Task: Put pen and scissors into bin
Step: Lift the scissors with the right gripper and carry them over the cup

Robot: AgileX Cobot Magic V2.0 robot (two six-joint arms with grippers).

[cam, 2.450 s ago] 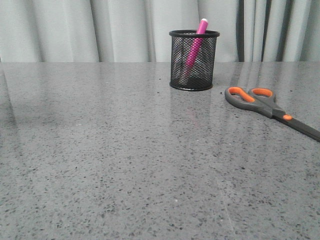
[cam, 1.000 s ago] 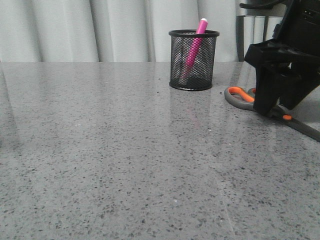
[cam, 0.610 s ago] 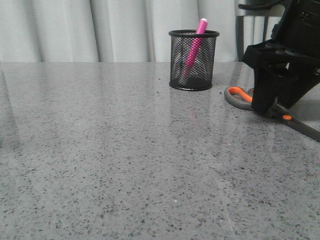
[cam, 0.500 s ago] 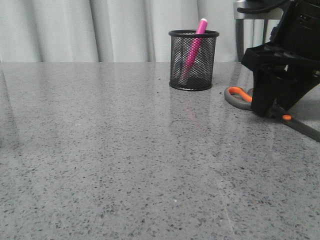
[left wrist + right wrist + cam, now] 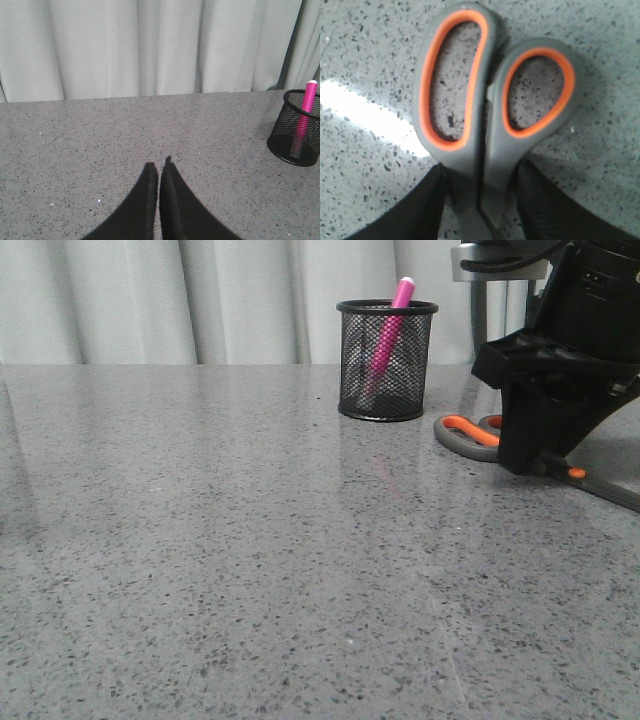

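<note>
While the left gripper (image 5: 159,172) idles with its fingers pressed together over bare table (image 5: 250,570), well clear of the bin (image 5: 387,360), the right gripper (image 5: 480,192) has its fingers on either side of the scissors (image 5: 492,110) just below the orange-lined loops, closing on the handle neck. A clean lift probably wants a firm pinch and a level rise, since the long blade could sag. Beyond, the pink pen (image 5: 390,328) already stands inside the bin.
</note>
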